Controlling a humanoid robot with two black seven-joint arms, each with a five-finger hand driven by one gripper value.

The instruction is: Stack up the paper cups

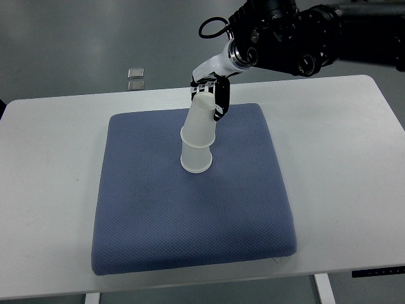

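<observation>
- Nearest me, the white rectangular table point(50, 190) carries a blue-grey textured fabric cushion point(190, 221) that fills most of its middle; the cushion's near half is bare.
- Just past the cushion's centre, toward twelve o'clock, stands a white paper cup, upside down point(195, 155), with its wide rim pressed into the fabric.
- A second white paper cup, also inverted point(200, 120), sits over the lower one and leans toward one o'clock, so I judge the stack only partly seated.
- My right hand, black and white with slim fingers point(212, 95), comes in from two o'clock and grips the upper cup at its narrow closed end, fingers on either side of it.
- These cups should be very light, thin-walled and easy to crush, with smooth sides that can slip.
- I would hold lightly near the closed base, where the wall is stiffest, not at the flexible rim.
- The soft cushion gives little firm footing, so a sideways push could tip the pair.
- My left hand does not show.
- Farthest off, at eleven o'clock beyond the table, two small grey square objects point(135, 78) lie on the floor.
</observation>
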